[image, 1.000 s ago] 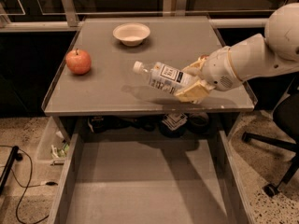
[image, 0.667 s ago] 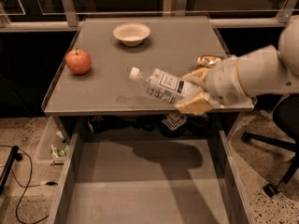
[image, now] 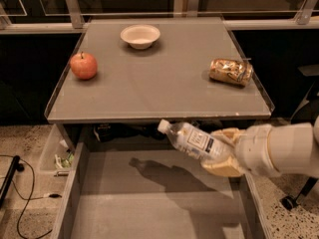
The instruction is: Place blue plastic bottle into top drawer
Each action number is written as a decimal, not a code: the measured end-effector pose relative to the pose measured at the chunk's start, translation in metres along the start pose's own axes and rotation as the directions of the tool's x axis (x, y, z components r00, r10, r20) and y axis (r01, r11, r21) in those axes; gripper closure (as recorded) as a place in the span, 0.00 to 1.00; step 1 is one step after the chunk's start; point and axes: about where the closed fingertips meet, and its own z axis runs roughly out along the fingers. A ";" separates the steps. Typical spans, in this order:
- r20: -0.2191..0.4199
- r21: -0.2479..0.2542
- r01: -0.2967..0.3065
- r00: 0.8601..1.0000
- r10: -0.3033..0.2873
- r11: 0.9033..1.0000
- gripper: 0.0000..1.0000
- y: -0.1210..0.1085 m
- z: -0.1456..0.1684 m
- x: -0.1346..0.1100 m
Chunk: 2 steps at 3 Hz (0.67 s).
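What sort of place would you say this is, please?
Probably a robotics lab or office test area: a grey table with an open top drawer, loose cables on the speckled floor, and a chair caster at right. The end effector holds the blue plastic bottle above the drawer.

Red apple point(image: 83, 66), white bowl point(image: 140, 35), gold drink can point(image: 231, 71) on grey tabletop point(image: 164, 91)
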 end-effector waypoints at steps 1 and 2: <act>-0.075 0.000 -0.067 0.995 0.067 0.998 1.00 0.009 0.028 0.069; -0.129 -0.005 -0.134 0.983 0.132 0.991 1.00 0.009 0.051 0.123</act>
